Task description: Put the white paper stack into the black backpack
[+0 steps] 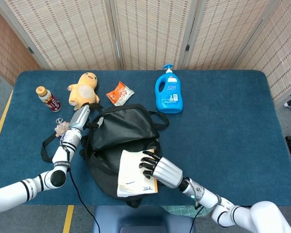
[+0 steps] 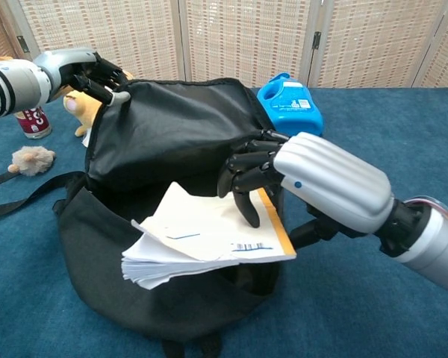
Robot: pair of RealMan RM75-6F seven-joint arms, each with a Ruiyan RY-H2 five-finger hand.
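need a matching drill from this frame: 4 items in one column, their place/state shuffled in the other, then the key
Items:
1. white paper stack
2. blue detergent bottle
3. left hand
4. yellow plush toy

Place/state:
A. lies at the far left of the table, next to a small drink bottle
B. holds up the flap of the black backpack
C. lies behind the backpack
D. held by the right hand over the backpack's open mouth

Pairs: 1-D, 2-C, 3-B, 4-A
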